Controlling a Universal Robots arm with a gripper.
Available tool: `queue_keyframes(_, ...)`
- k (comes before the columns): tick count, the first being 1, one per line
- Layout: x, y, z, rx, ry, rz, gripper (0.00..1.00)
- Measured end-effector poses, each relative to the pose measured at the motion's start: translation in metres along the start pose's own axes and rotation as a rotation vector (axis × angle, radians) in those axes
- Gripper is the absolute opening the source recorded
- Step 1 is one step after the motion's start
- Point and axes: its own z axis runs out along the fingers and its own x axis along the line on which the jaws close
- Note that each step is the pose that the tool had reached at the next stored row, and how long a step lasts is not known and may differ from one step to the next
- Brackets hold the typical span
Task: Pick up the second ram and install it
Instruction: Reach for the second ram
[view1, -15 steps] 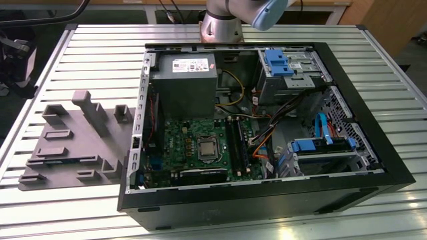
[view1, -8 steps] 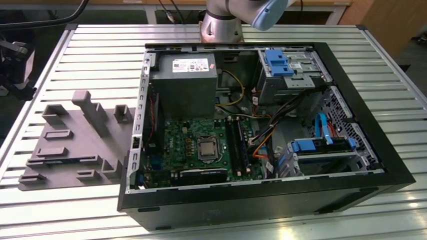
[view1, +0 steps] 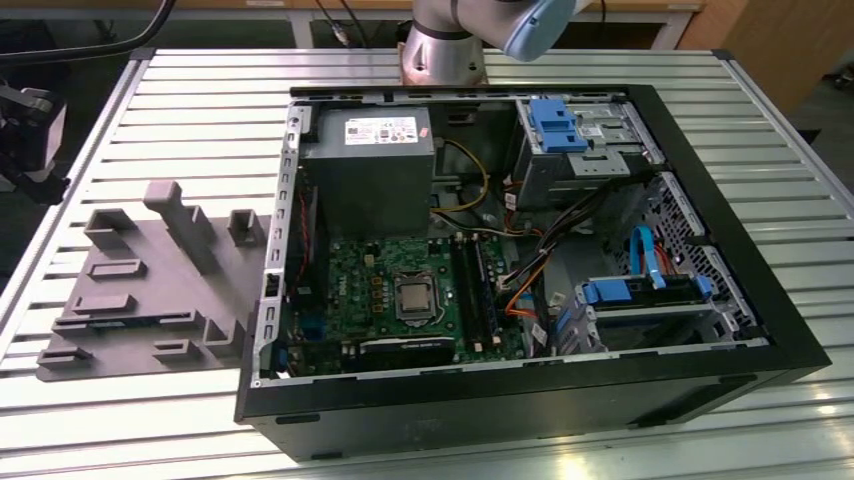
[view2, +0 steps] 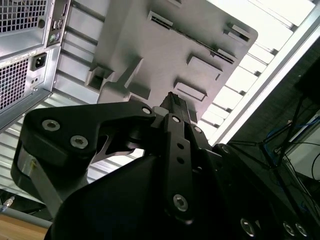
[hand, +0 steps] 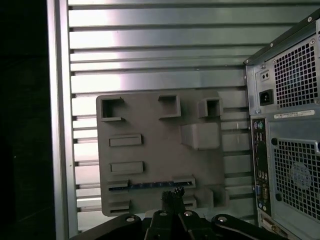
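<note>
Second ram | slotted in grey fixture on bench, below my fingers, apart | long axis points toward case (along my closing line) | fingers together

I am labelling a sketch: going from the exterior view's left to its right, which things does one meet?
Grey fixture plate → green motherboard → orange cables → lower blue drive bracket.
</note>
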Motion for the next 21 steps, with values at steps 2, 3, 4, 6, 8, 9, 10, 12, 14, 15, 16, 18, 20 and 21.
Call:
queue_keyframes(2,0.0006,-0.0003,0.0005,-0.0001,0.0,0.0,0.11)
queue_keyframes(3,0.0009,-0.0005,0.0006,0.0,0.0001,0.0,0.11)
queue_keyframes(4,0.0011,-0.0007,0.0008,0.0001,0.0001,0.0,0.11)
queue_keyframes(6,0.0019,-0.0011,0.0016,0.0,0.0,0.0,0.11)
queue_keyframes(8,0.0027,-0.0015,0.0024,0.0001,0.0001,0.0,0.11)
queue_keyframes(9,0.0029,-0.0016,0.0031,0.0003,0.0004,0.0,0.11)
queue_keyframes(10,0.0033,-0.0017,0.0035,0.0007,0.0009,0.0,0.11)
queue_keyframes(12,0.0038,-0.0019,0.005,0.0013,0.0016,0.0,0.11)
queue_keyframes(14,0.0042,-0.0021,0.0067,0.0023,0.0029,0.0,0.11)
queue_keyframes(15,0.0046,-0.0021,0.0077,0.0028,0.0035,0.0,0.11)
queue_keyframes(16,0.005,-0.0022,0.0086,0.0033,0.0041,0.0,0.11)
queue_keyframes(18,0.0058,-0.0024,0.0104,0.0048,0.0058,0.0,0.11)
queue_keyframes(20,0.0066,-0.0026,0.0126,0.0062,0.0072,0.0,0.11)
queue_keyframes(21,0.0071,-0.0027,0.0136,0.0067,0.0078,0.0,0.11)
